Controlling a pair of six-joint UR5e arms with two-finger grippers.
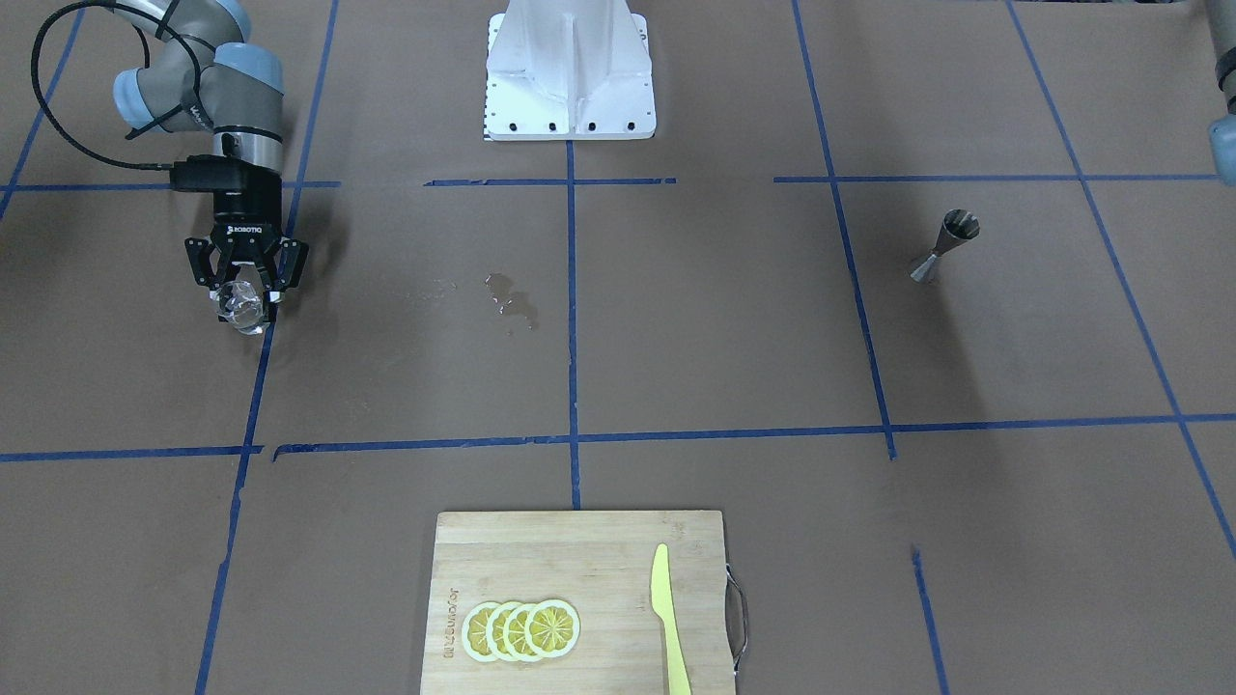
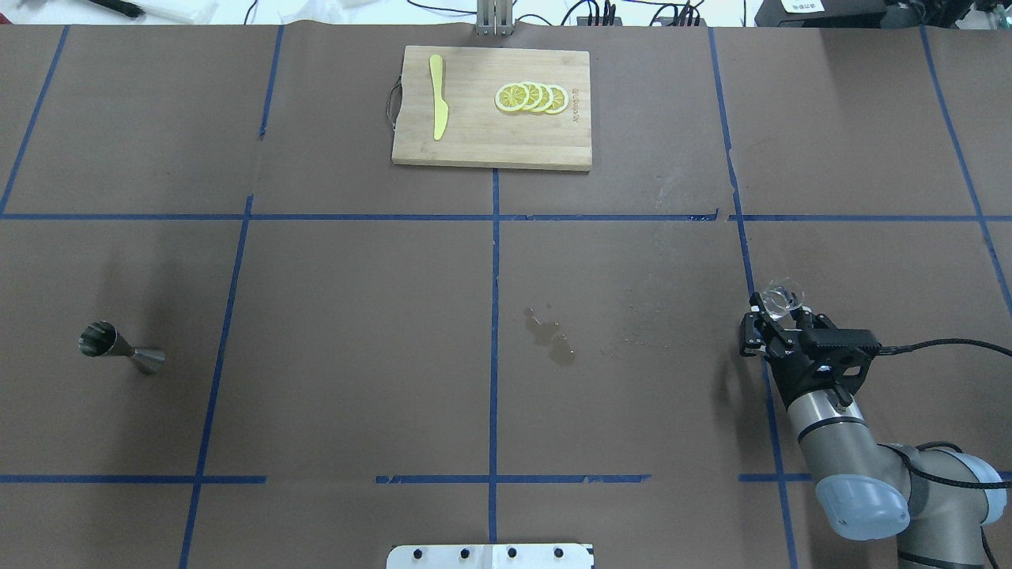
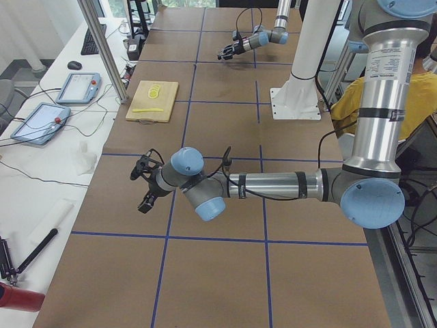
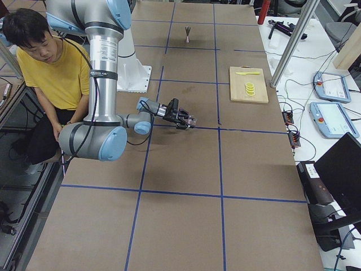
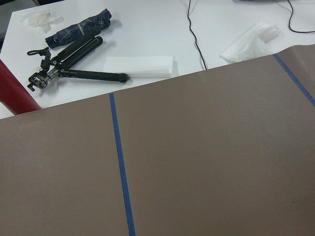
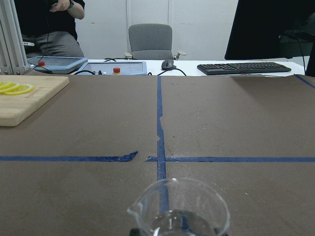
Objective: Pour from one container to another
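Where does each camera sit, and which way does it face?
Front-facing: across the table, looking down toward the robot's base; right gripper holds the glass cup at view left.
Overhead: behind the robot, looking forward; right arm lower right, jigger left.
Exterior left: table's end, left arm near.
Exterior right: opposite end, right arm near.
Left wrist: table edge, no robot parts.
Right wrist: over the glass cup toward the cutting board.
Shared: front-facing and overhead show the puddle.

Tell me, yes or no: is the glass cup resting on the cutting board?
No, the glass cup is held in the right hand, well away from the cutting board.
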